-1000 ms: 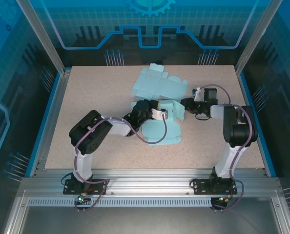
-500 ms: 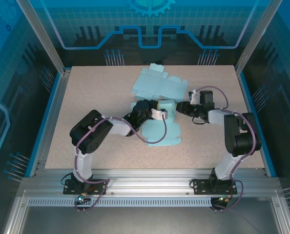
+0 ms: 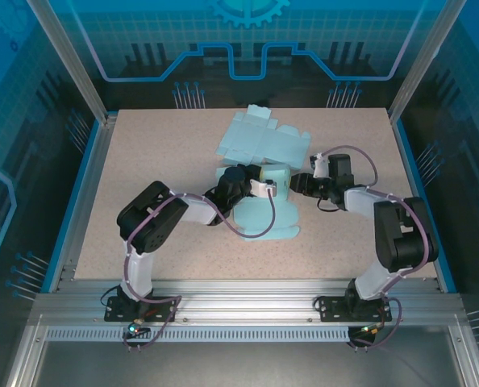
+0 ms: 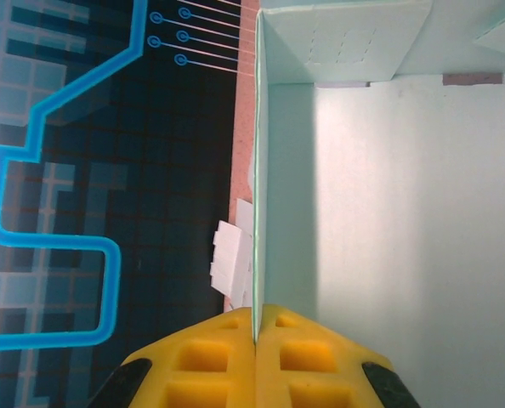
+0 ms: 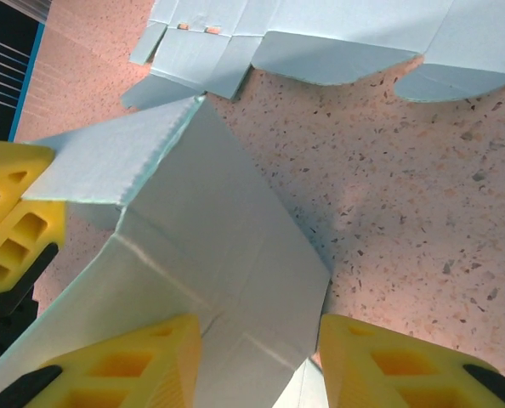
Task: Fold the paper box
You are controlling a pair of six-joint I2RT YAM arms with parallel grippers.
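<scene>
Robot test cell in a laboratory

A speckled table (image 3: 159,161) stands inside an aluminium frame (image 3: 68,60). At 6 o'clock the left arm (image 3: 151,222) and the right arm (image 3: 397,230) are bolted on a metal rail (image 3: 247,302). Blue see-through panels (image 3: 320,40), printed with circuit lines (image 3: 175,68) and a gear (image 3: 247,10), close the cell at 9, 12 and 3 o'clock.

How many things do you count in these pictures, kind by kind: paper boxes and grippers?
Light blue paper boxes: 2 (flat blank; partly folded box)
Grippers: 2 (left gripper, shut on a panel of the partly folded box; right gripper, open)
Total: 4
</scene>
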